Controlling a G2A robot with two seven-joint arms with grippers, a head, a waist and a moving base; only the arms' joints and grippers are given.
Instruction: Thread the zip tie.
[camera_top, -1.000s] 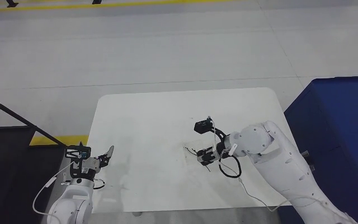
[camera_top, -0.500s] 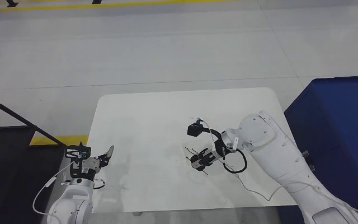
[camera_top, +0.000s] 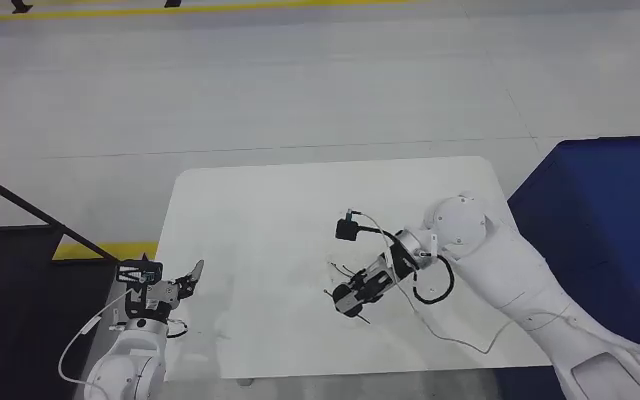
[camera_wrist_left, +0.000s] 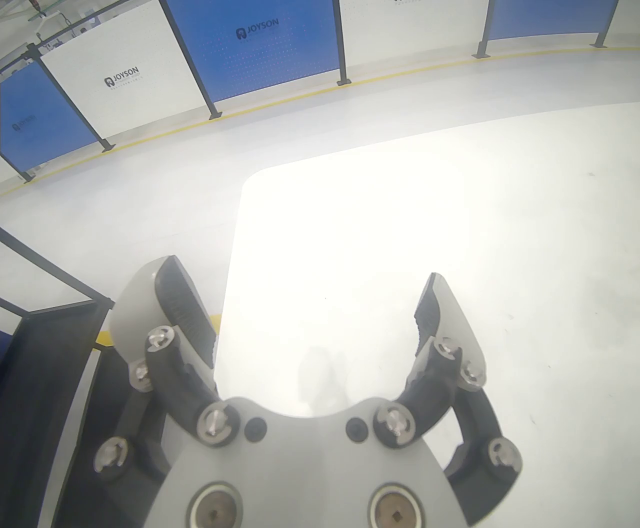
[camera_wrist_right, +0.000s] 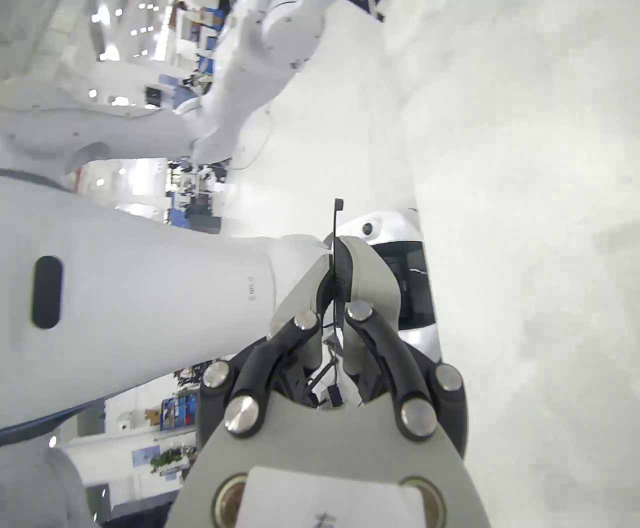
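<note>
My right gripper (camera_wrist_right: 342, 252) is shut on a thin black zip tie (camera_wrist_right: 337, 227). The tie stands up between the fingers, and its small square head pokes out past the fingertips. Seen from above, this gripper (camera_top: 343, 299) hovers over the white table (camera_top: 250, 210) right of its middle, nearer the front edge. My left gripper (camera_wrist_left: 305, 295) is open with nothing between its ribbed pads (camera_wrist_left: 182, 300). It sits at the table's front left corner (camera_top: 188, 278), far from the tie.
A dark blue bin (camera_top: 590, 210) stands off the table's right side. A black frame (camera_top: 45, 222) runs past the left corner. Blue and white barrier panels (camera_wrist_left: 260, 45) line the floor beyond the table.
The right arm has swung left and toward the table's front edge with the zip tie in its gripper. The left arm has stayed put.
</note>
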